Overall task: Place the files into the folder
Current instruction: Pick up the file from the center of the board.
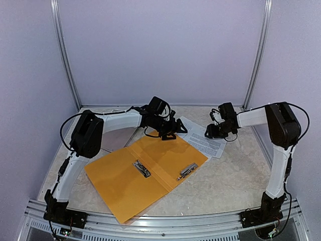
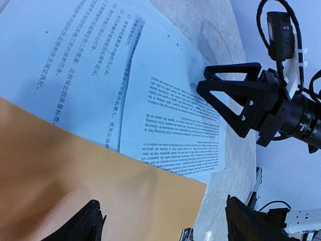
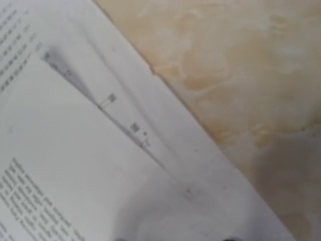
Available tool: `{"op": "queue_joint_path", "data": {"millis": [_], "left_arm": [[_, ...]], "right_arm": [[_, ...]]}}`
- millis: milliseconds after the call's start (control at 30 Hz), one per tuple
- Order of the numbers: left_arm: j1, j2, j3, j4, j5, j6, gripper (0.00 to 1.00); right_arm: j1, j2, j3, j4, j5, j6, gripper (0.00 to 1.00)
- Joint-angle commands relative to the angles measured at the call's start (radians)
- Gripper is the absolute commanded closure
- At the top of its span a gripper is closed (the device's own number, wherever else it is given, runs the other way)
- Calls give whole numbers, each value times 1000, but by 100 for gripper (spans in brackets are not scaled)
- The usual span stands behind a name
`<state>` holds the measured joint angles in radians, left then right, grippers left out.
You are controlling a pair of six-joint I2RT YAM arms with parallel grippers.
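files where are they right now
In the top view the files lie on the table right of centre, against the far right edge of the open orange folder, beneath the right gripper.

Lab test cell, plain lilac walls [image 1: 160,50], aluminium frame [image 1: 65,60], marble-patterned table [image 1: 225,175]

The files [image 3: 100,165] lie overlapped across the left and lower part of the view, and the outer edge runs diagonally from the top to the bottom right. A nearer sheet's edge casts a thin shadow. Blurred black text shows at the left. Beige marbled bench [image 3: 241,65] fills the upper right.
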<state>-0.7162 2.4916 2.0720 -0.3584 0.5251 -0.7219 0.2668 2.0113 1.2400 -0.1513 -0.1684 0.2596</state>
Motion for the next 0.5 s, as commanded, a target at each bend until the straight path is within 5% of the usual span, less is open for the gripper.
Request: {"op": "queue_joint_path", "data": {"millis": [0,467], "left_arm": [[0,34,64,63,46,29,20],[17,189,308,-49,79,81,20]], "right_arm": [[14,2,26,-113,22,-43,47],[12,-313,-191,-152,180,67,22]]}}
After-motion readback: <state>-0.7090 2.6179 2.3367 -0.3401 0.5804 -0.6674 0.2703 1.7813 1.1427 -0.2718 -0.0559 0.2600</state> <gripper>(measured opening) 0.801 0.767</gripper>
